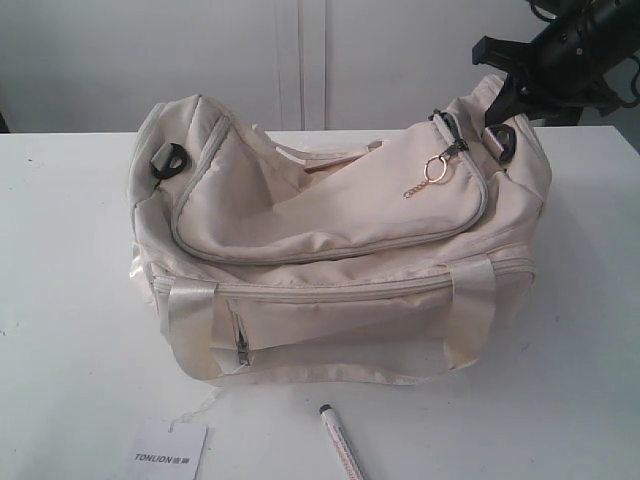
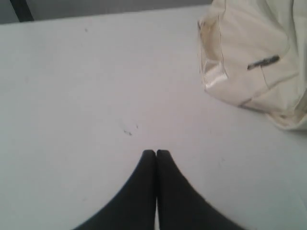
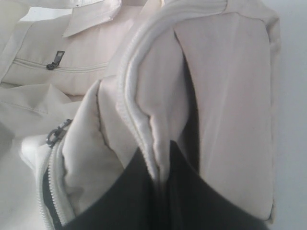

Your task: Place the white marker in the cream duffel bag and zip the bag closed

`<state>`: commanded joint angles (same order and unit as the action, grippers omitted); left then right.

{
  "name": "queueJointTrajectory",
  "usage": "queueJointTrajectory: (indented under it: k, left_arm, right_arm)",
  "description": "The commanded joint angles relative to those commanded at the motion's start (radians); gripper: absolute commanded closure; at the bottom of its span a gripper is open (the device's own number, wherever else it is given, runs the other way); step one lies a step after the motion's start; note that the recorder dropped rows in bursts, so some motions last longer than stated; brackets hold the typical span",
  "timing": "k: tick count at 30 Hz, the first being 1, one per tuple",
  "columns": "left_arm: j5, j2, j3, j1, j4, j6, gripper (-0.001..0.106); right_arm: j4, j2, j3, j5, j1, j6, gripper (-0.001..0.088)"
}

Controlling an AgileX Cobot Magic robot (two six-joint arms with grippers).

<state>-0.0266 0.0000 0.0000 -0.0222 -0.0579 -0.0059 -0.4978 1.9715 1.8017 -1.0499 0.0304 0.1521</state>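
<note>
The cream duffel bag (image 1: 330,220) sits upright in the middle of the white table (image 1: 70,300). Its gold chain pull (image 1: 432,175) hangs near the right end of the curved top zipper. The white marker (image 1: 340,450) rests on the table in front of the bag, dark tip towards it. My right gripper (image 1: 510,95) is at the bag's far right end, shut on a piped fold of the bag's fabric (image 3: 144,110), with its fingertips (image 3: 160,160) pinching it. My left gripper (image 2: 156,152) hangs shut and empty over bare table, apart from the bag's corner (image 2: 249,43).
A flat white paper tag (image 1: 170,452) printed TONLION lies at the front left, tied to the bag by a thin string. A side pocket zipper (image 1: 241,345) faces the front. In the right wrist view a zipper gap (image 3: 47,191) shows dark lining.
</note>
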Motion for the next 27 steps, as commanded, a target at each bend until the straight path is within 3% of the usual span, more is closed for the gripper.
queueJointTrajectory:
  k: [8,20,27]
  left_arm:
    - [0.078,0.0,0.0,0.0,0.0,0.006,0.105]
    - [0.352,0.0,0.0,0.0,0.0,0.006,0.105]
    - [0.37,0.0,-0.001,0.0,0.0,0.006,0.105]
  right_arm:
    - [0.0,0.0,0.0,0.0,0.0,0.0,0.0868]
    - [0.0,0.0,0.0,0.0,0.0,0.0,0.0868]
    - [0.0,0.0,0.0,0.0,0.0,0.0,0.0868]
